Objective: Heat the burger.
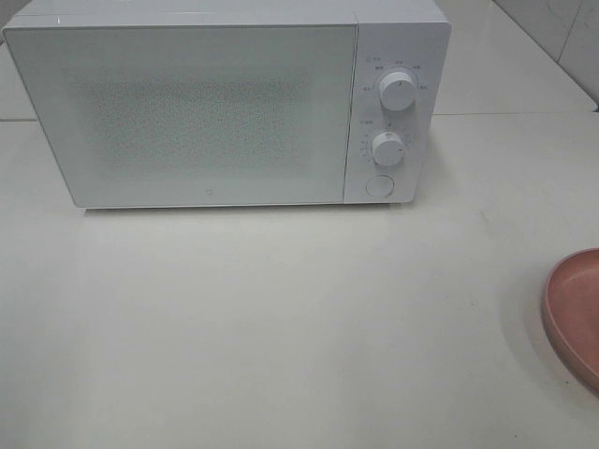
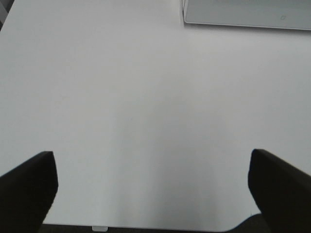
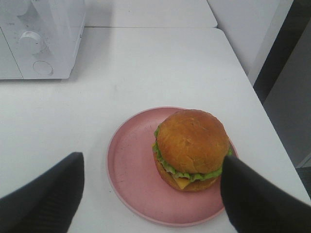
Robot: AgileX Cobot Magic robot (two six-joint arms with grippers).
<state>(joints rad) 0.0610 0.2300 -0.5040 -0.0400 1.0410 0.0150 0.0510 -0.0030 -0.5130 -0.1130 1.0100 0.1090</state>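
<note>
The burger (image 3: 192,148), with a golden bun, green lettuce and yellow cheese, sits on a round pink plate (image 3: 131,170) in the right wrist view. My right gripper (image 3: 153,194) hangs open above the plate, its dark fingers (image 3: 43,199) on either side, and nothing is held. The burger lies nearer one finger than the other. In the exterior high view only the plate's edge (image 1: 571,313) shows at the right border, and the burger is out of frame there. My left gripper (image 2: 153,189) is open over bare table, holding nothing.
A white microwave (image 1: 225,103) stands at the back of the white table (image 1: 281,318), door shut, with two knobs (image 1: 396,92) and a round button (image 1: 378,184) on its right panel. The table's right edge (image 3: 262,107) runs close beside the plate.
</note>
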